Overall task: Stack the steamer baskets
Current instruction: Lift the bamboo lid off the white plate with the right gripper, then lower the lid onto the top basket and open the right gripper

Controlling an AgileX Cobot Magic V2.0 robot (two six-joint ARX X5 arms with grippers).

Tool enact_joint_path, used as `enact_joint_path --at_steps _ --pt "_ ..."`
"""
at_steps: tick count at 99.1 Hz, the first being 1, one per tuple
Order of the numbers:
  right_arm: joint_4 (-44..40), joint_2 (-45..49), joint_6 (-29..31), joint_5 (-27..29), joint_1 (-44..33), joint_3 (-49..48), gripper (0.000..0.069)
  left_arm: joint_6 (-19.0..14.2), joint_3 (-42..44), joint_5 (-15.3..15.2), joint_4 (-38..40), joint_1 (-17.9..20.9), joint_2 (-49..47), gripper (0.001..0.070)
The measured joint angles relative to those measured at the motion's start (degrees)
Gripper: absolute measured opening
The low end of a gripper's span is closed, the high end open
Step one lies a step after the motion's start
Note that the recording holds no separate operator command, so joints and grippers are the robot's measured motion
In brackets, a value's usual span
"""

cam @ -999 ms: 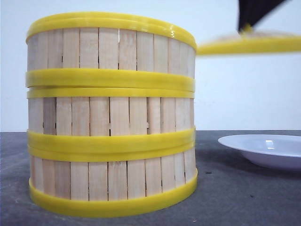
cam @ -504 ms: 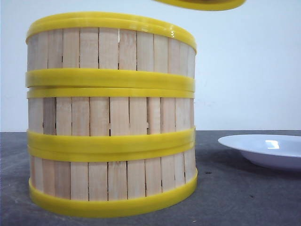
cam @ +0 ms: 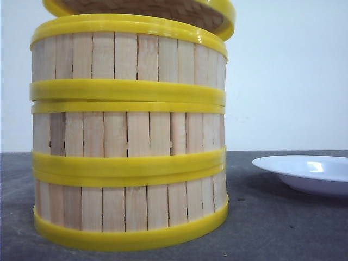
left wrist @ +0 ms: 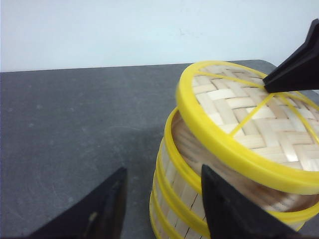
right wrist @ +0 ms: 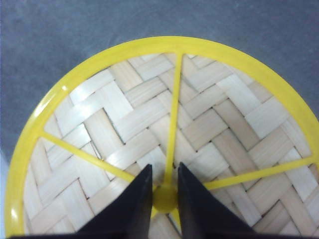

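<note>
Right claw (right wrist: 164, 191) pinching lid (right wrist: 164, 134) by knob (right wrist: 165, 197), tilted above stacked steamer baskets (cam: 128, 130) for capping. Left claw (left wrist: 162, 199) spread, idle beside stack.

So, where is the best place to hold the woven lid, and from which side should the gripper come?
By the small yellow knob at the centre of the lid, from straight above. The lid is wide, flat and thin-rimmed, so the knob is the one narrow raised part that fingers can close around. The right gripper already pinches it this way.

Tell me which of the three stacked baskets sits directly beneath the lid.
The top basket: the lid hangs tilted just above its rim, while the other two lie under it in the stack.
</note>
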Motion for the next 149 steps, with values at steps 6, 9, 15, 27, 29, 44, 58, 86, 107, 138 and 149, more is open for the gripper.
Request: enact_joint_path --at_steps 6,9,15,27,29,44,58,86,107,138,149 --pt "-0.07 0.66 -0.17 0.02 0.22 0.00 0.0058 0.00 0.00 0.00 0.00 0.00 0.00 0.0275" --pt "-0.17 0.96 -0.20 0.02 0.35 0.00 0.0058 0.00 0.00 0.00 0.00 0.00 0.00 0.0275" --pt "-0.48 1.55 -0.24 0.04 0.72 0.00 0.0058 0.00 0.00 0.00 0.00 0.00 0.00 0.0275" --pt "-0.46 2.27 -0.37 0.00 1.11 0.00 0.0058 0.00 0.00 0.00 -0.02 0.00 0.00 0.0275" --pt "-0.42 2.34 -0.39 0.00 1.11 0.00 0.0058 0.00 0.00 0.00 -0.02 0.00 0.00 0.0275" --pt "-0.46 2.43 -0.42 0.04 1.36 0.00 0.0058 0.00 0.00 0.00 0.00 0.00 0.00 0.0275" --pt "-0.90 3.10 -0.44 0.02 1.36 0.02 0.0058 0.00 0.00 0.00 -0.02 0.00 0.00 0.0275" --pt "-1.97 4.22 -0.66 0.07 1.36 0.33 0.0058 0.00 0.00 0.00 -0.02 0.00 0.00 0.0275" --pt "-1.31 4.68 -0.83 0.02 1.42 0.33 0.0126 0.00 0.00 -0.02 -0.02 0.00 0.00 0.0275" --pt "0.76 3.87 -2.03 2.29 1.42 0.55 0.0414 0.00 0.00 0.00 -0.02 0.00 0.00 0.0275" --pt "2.32 0.87 -2.60 4.81 1.42 0.90 0.0417 0.00 0.00 0.00 -0.02 0.00 0.00 0.0275"
